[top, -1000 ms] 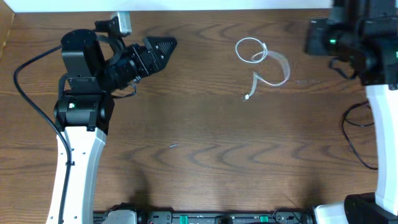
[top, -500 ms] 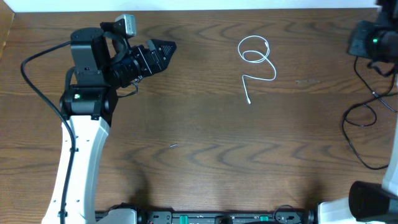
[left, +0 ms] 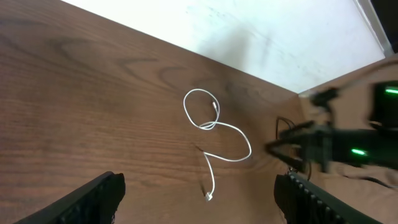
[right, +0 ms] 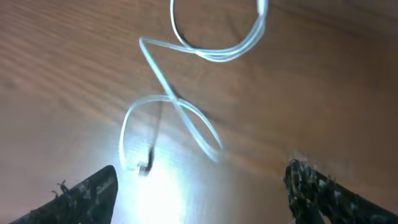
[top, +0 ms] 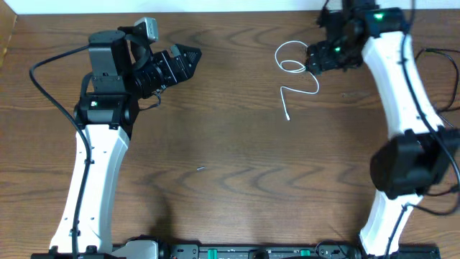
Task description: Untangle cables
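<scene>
I see the cable (top: 285, 104) lying on the worktop (top: 237, 201) in the far right part, well clear of the edges. It is white and thin. It makes one closed loop at the far end, then swings out to the right, doubles back and runs down to a small plug at the near end. From the left wrist camera the cable (left: 207, 126) shows whole, with the loop crossing over itself once.

My left tool (top: 194, 55) hangs over the far left of the worktop, pointing right towards the cable but well apart from it. Its fingers (left: 93, 202) stand wide, with nothing between them.

My right tool (top: 314, 57) sits just beside the right edge of the loop. I cannot tell from above whether it touches. In the right wrist view its fingers (right: 81, 196) are spread wide at the two lower corners, and the cable (right: 217, 55) lies blurred on the wood ahead of them, not gripped.

A small speck (top: 200, 169) lies near the middle of the worktop.
</scene>
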